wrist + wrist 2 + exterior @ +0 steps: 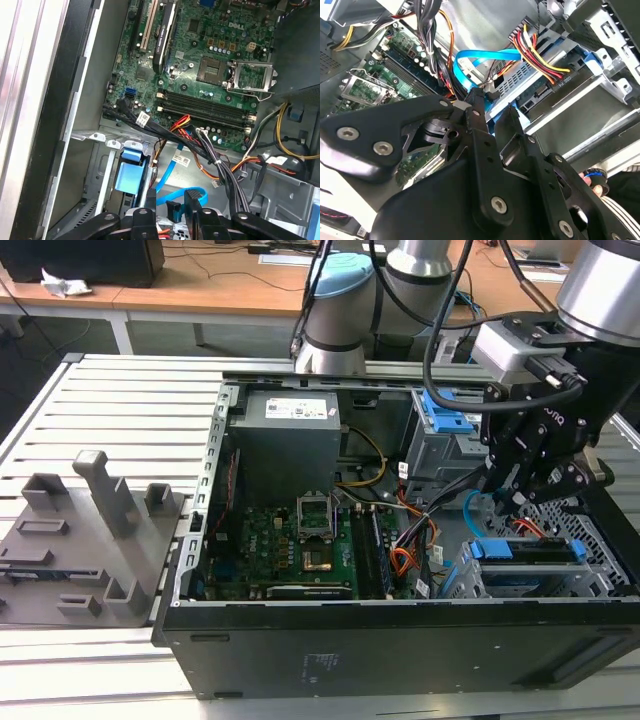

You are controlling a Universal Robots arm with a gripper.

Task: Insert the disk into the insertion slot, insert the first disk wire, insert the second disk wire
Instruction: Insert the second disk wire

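Observation:
The disk [528,552], framed in its blue caddy [490,548], lies inside the insertion slot [520,585], a light grey perforated cage at the case's front corner on the exterior view's right. An orange, yellow and black wire bundle [540,55] is plugged into the disk's rear [555,85]. The second disk wire [480,55], a flat light blue cable, loops just above the disk. My gripper [510,495] hangs over the slot. In both wrist views its fingers are part open around the wire's black plug [172,210], close to the disk's rear edge [520,102].
The open computer case [400,630] lies on a slatted table. The motherboard [300,545] and power supply [285,440] fill its middle. A taller grey cage with a blue latch [440,435] stands behind the gripper. Loose cables [220,165] cross beside the slot. A grey fixture [90,530] sits left.

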